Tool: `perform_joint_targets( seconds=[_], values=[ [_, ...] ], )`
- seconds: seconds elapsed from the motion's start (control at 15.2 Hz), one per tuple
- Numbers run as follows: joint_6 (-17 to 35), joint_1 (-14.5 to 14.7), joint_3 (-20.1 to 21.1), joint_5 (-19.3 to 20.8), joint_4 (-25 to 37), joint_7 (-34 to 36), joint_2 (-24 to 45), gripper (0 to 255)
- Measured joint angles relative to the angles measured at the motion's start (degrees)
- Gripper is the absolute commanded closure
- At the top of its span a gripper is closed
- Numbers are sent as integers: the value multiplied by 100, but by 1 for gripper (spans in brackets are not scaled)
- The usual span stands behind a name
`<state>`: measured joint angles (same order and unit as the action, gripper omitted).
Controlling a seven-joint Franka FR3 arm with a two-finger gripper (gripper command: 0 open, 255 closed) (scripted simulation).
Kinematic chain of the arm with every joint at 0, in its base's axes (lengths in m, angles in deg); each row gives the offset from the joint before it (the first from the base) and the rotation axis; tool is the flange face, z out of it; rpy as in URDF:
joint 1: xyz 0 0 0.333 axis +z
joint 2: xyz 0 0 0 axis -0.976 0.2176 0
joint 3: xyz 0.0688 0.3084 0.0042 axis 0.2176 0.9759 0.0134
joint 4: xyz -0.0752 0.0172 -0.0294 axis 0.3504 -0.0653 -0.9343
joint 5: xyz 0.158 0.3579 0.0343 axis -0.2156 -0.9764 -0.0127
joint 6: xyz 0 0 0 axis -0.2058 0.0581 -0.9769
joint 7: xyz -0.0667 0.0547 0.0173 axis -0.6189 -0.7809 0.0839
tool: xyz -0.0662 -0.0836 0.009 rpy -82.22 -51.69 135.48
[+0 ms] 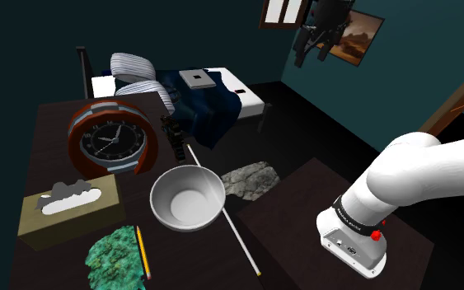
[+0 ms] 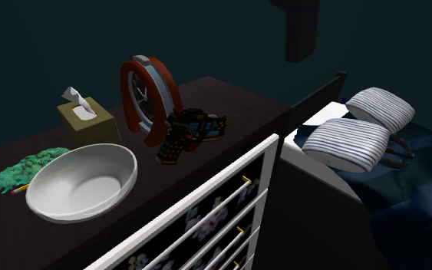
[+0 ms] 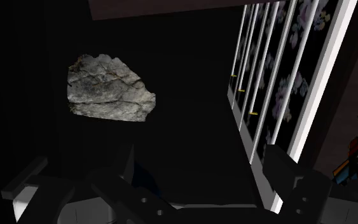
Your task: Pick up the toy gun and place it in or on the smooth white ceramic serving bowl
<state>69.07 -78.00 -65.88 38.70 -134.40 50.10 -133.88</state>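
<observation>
Distance was the story at that moment. Up in the upper-left-centre of the shoulder view the toy gun (image 1: 175, 136) lay on the dark worktop (image 1: 57, 123), just beside the red-rimmed clock (image 1: 106, 140) and near the far rim of the white bowl (image 1: 162, 206), which sat empty below it in the frame. In the second exterior view the toy gun (image 2: 192, 132) showed its long axis running across the frame. Its grip end pointed to the lower left and its other end to the right, roughly along the worktop's front edge.

And the tool? The white arm (image 1: 419, 169) ran out of frame at the right of the shoulder view, its gripper hanging high at the top, well apart from the gun. In the wrist view the tool (image 3: 161, 181) had its black fingers standing apart with nothing between them. It faced a grey rock (image 3: 107, 89) on the floor, beside the white-framed drawer fronts (image 3: 266, 76). So the gun lay down and to the left of the tool in the shoulder view. My read: the coming move called for a swing that way and a descent, then fingers set across the gun's narrow width.
</observation>
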Motion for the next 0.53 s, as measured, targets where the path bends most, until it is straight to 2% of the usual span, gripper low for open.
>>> perform_joint_targets(
  seconds=[0.13,0.53],
  values=[
    [73,13,36,-27,-7,47,76,0],
    [747,149,429,-284,0,542,847,0]
  ],
)
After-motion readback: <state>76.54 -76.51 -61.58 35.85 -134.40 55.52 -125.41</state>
